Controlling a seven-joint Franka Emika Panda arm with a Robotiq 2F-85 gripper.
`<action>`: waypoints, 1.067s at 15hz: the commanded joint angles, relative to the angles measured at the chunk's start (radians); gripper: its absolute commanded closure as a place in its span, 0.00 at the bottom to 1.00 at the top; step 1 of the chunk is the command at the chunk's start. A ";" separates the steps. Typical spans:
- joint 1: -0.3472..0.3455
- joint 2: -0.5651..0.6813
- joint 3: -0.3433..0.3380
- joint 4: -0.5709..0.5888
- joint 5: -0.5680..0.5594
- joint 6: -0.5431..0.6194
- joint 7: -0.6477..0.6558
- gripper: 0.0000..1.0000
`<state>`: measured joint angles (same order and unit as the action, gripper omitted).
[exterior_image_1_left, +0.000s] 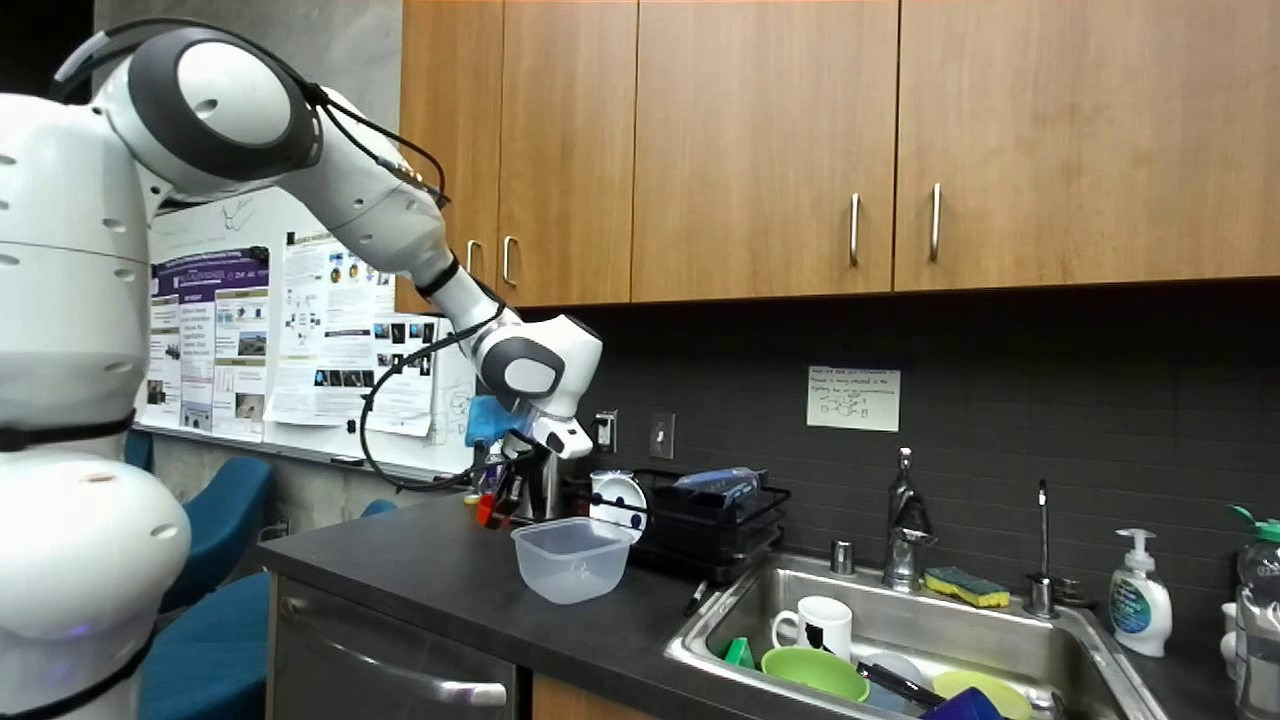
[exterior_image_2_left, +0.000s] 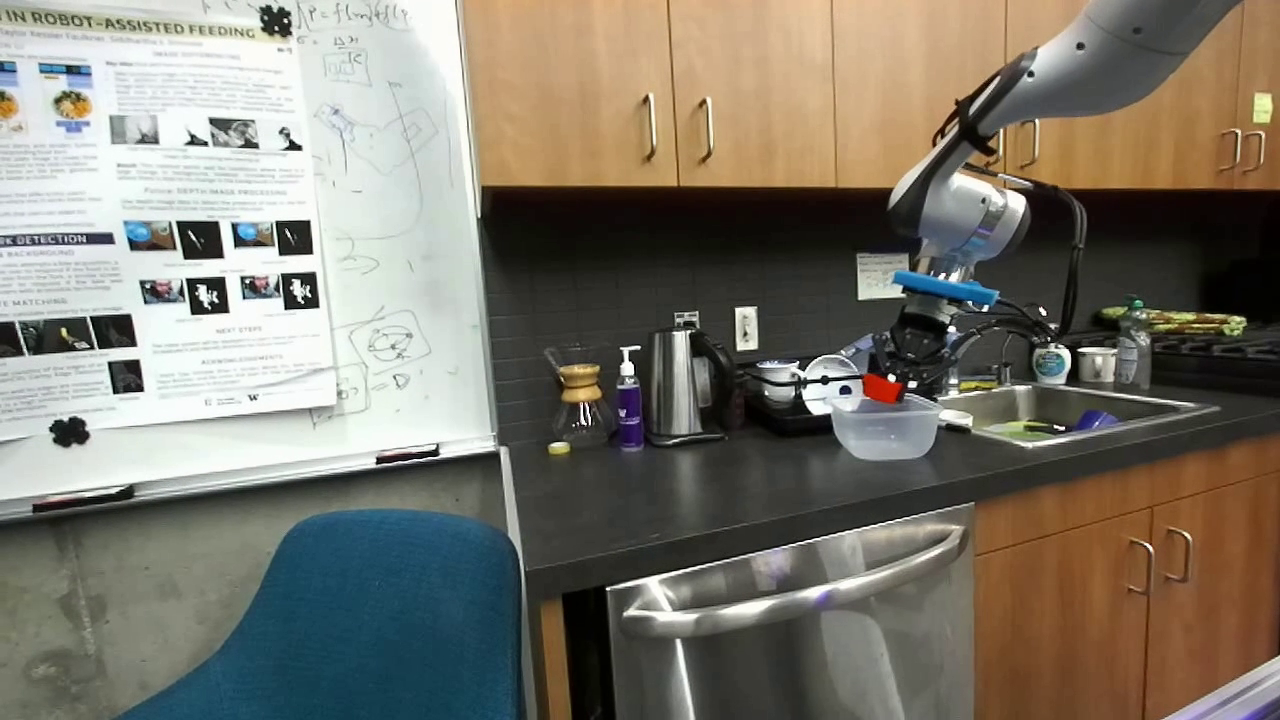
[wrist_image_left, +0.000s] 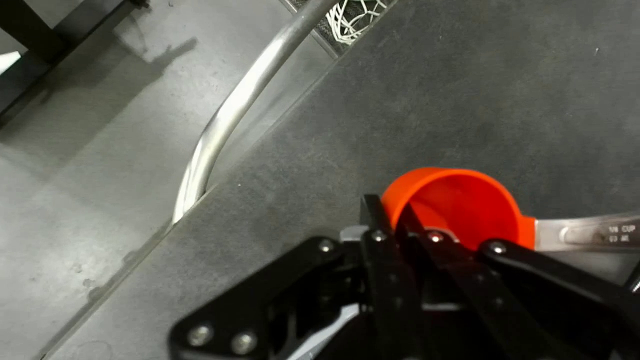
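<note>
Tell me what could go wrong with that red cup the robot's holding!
The fingers pinch the red cup by just one side of its wall, so it might twist or slip onto the counter. The clear tub sits nearby, so the cup might bump it.

– How does the robot arm (exterior_image_1_left: 370, 225) look?

– Glossy white, built of thick, rounded segments (exterior_image_1_left: 70, 320), with small oval dimples (exterior_image_1_left: 208, 106) pressed into them.

– Is all of it white?

– No. Dark grey rings (exterior_image_1_left: 158, 95) frame smooth, oval white caps (exterior_image_1_left: 240, 85), and narrow black bands (exterior_image_1_left: 438, 278) wrap around it in several places. Near the wrist (exterior_image_1_left: 560, 345) sits a bright blue piece (exterior_image_2_left: 945, 288).

– Any cables (exterior_image_1_left: 318, 96)?

– Yes, black ones running along the outside, bunched together in places, one of them curving in a wide loop.

– And the gripper (wrist_image_left: 391, 212)?

– Black, with flat, angular links (wrist_image_left: 265, 280), slim straight fingers (wrist_image_left: 380, 265) and round silver screw heads (wrist_image_left: 243, 343) along both sides.
</note>
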<state>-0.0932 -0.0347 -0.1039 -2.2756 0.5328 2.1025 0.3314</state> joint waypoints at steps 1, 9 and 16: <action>0.010 -0.147 0.021 -0.127 -0.029 0.137 0.043 0.98; 0.084 -0.058 0.091 -0.165 -0.057 0.068 -0.025 0.98; 0.000 -0.126 0.000 -0.191 -0.050 0.020 -0.073 0.98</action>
<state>-0.0615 -0.0943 -0.0719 -2.4473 0.4695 2.1618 0.2767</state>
